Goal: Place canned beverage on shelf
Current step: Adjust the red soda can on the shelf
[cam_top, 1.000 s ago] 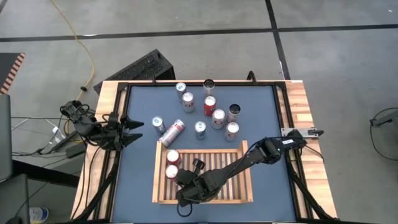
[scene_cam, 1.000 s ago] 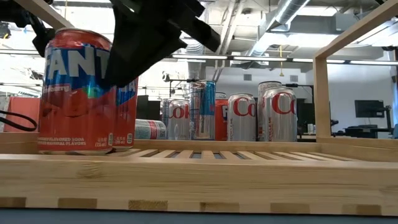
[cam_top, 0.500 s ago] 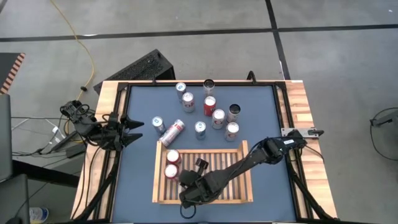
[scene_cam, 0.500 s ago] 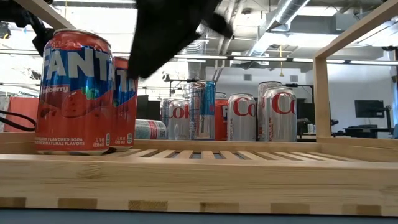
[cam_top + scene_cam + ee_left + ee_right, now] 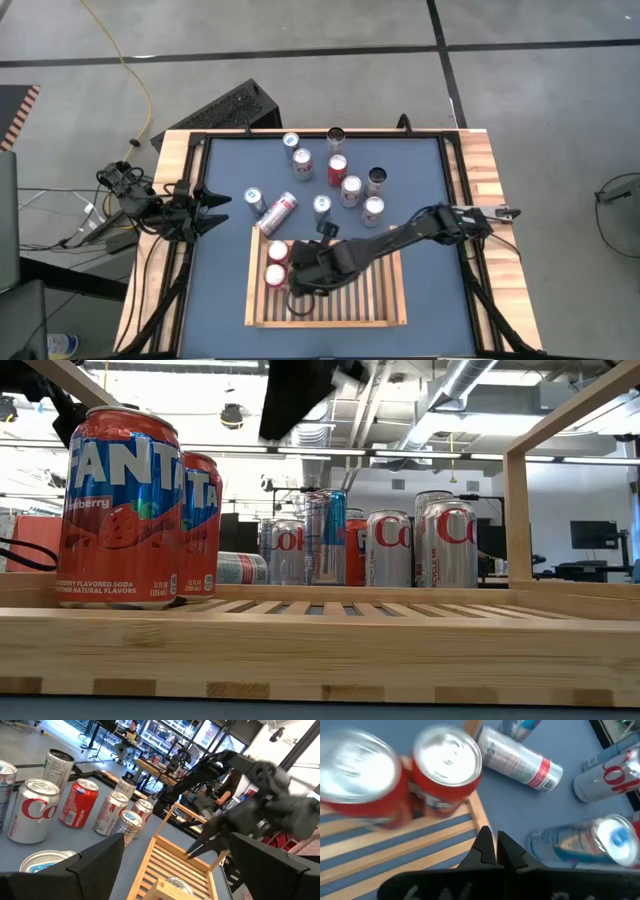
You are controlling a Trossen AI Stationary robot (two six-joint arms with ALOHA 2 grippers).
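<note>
Two red Fanta cans (image 5: 277, 263) stand upright, side by side, in the shelf (image 5: 392, 318) at its ten o'clock corner. The right gripper (image 5: 297, 277) hangs just beside them over the slats, fingers pressed together, holding nothing. Loose cans (image 5: 340, 180) cluster beyond at twelve o'clock. The left gripper (image 5: 222, 208) waits at nine o'clock, fingers spread.

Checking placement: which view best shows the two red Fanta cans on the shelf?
The low view: both Fanta cans stand upright, labels readable, on the shelf. The high view shows only their tops, the right wrist view blurred tops, the left wrist view one partial top.
</note>
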